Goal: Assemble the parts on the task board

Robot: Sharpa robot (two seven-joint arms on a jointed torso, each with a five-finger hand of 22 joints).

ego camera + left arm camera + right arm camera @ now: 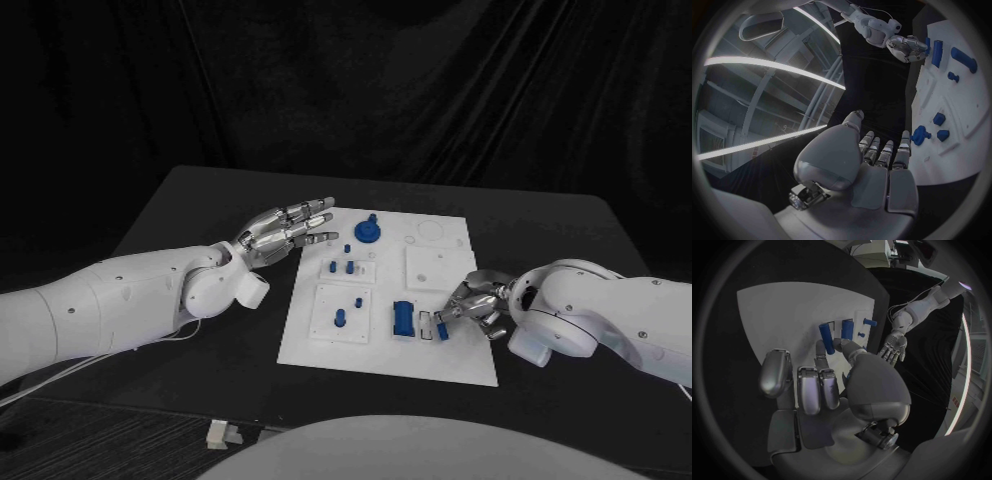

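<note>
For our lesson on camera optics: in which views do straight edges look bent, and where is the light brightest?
Both wrist views bend edges: the white task board curves in the right wrist view and again in the left wrist view, where bright streaks of room light arc across; in the head view the board's edges look straight and it stands brightest against the black table.

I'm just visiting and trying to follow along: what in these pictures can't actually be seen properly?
- The whole of the blue piece the right robot hand holds: in the head view its fingers cover part of it.
- The shapes of the small blue pieces on the white board: too small in the head view.
- The object at the table's near edge: too small and dim to identify.
</note>
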